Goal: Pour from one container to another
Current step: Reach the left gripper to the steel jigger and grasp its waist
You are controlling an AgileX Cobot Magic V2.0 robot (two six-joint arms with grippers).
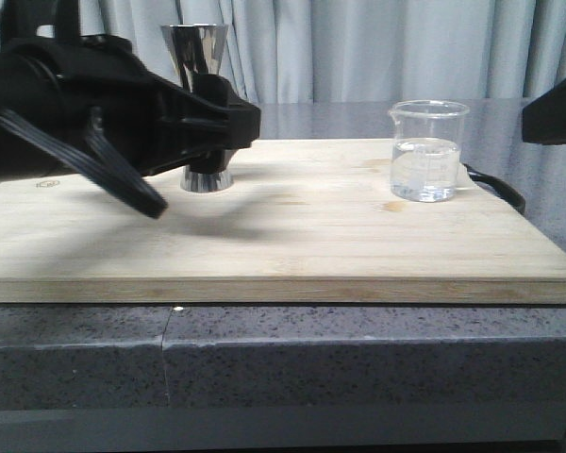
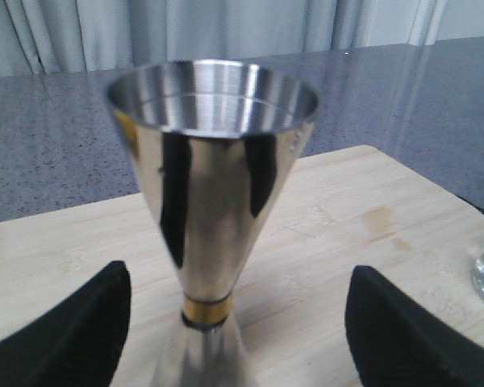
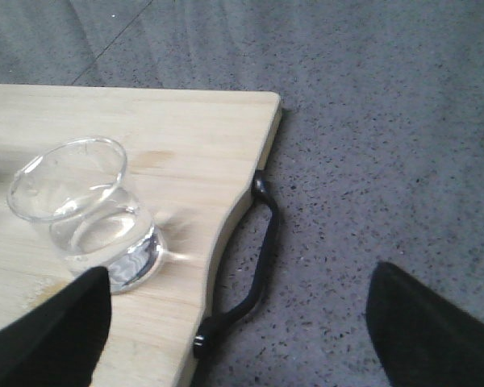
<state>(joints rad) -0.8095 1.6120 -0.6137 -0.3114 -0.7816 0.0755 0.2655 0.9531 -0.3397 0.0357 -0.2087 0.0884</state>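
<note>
While the glass beaker (image 1: 427,151) is sitting part-filled on the wooden board (image 1: 292,245), the left gripper (image 2: 234,322) is straddling the steel jigger (image 2: 212,193), fingers spread. Slick, rigid metal; its narrow waist looks the safest hold.
</note>
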